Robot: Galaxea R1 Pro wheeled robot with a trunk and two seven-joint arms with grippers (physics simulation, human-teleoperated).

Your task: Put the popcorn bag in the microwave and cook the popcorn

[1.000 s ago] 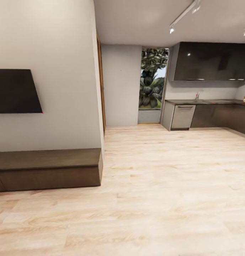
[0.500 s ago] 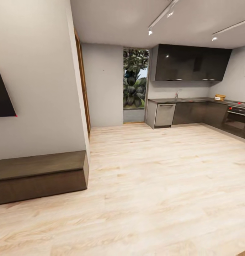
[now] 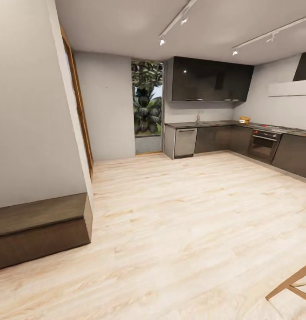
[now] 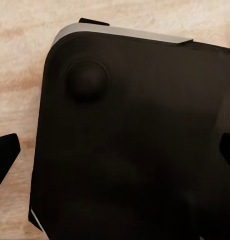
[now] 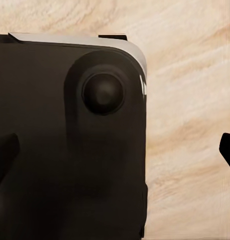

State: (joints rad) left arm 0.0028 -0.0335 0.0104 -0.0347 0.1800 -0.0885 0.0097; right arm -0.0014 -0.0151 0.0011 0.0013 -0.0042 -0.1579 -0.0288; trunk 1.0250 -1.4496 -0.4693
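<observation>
Popcorn bag (image 3: 244,120), a small tan-brown paper bag with a white patch, sits far away at the back of the kitchen. It is so tiny in the head view that little more can be told. It rests on the long shiny grey countertop (image 3: 215,123), near the corner where the top bends. Dark cabinets (image 3: 217,138) stand under the countertop, and a grey dishwasher door (image 3: 185,142) is at its left end. A black oven with red knobs (image 3: 264,144) is built in along the right side. Dark shiny wall cupboards (image 3: 210,82) hang above. A tall window with green leaves (image 3: 147,106) is beside the kitchen. Pale wood floor (image 3: 184,213) lies wide between the camera and the kitchen. A low dark brown bench (image 3: 37,226) stands by the white wall on the left.

The left gripper (image 4: 115,152) hangs over a black rounded robot part (image 4: 135,140) above the floor, its two black fingertips (image 4: 4,157) spread wide with nothing between them. The right gripper (image 5: 115,152) hangs the same way, fingertips (image 5: 4,155) wide apart and empty.
</observation>
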